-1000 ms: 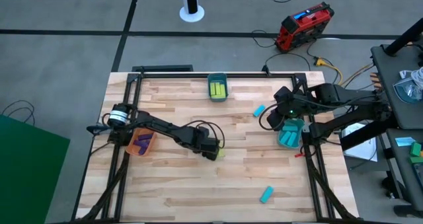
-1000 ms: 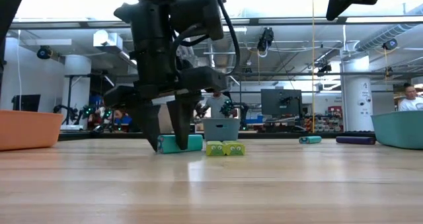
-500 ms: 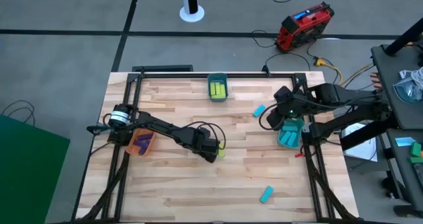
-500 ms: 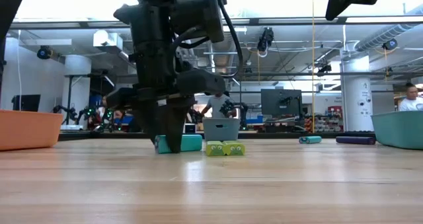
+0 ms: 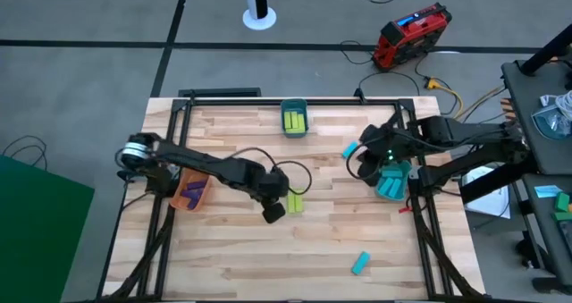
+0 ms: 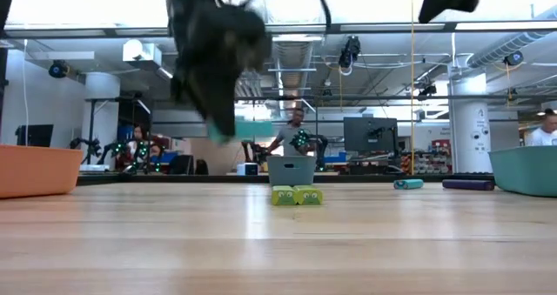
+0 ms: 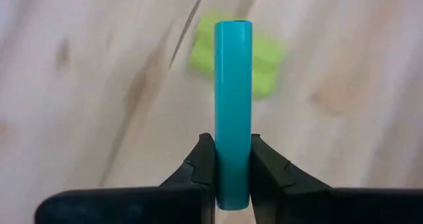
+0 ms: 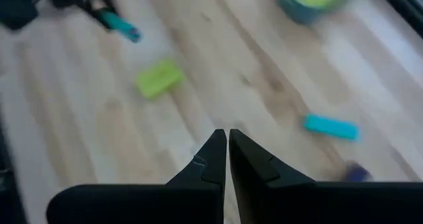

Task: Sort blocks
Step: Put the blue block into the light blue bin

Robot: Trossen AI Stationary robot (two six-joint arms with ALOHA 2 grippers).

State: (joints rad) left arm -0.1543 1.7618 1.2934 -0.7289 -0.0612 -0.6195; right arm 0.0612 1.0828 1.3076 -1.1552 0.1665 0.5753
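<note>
Desk [image 5: 357,223] of pale wood planks with visible grain. Left pincer [image 7: 232,168], dark and matte, near desk centre, lifted clear, pinching a smooth cyan bar [image 7: 232,112] with squared ends; the bar juts straight out between the fingers [image 7: 201,161]. Two yellow-green blocks [image 5: 295,202] lie flat on the desk just beside that pincer. Another cyan block [image 5: 360,264] sits at the front of the desk. Right pincer [image 8: 227,148] pressed together, nothing in it, high above the bare desk, left of the teal bin [image 5: 391,184] at the right edge.
</note>
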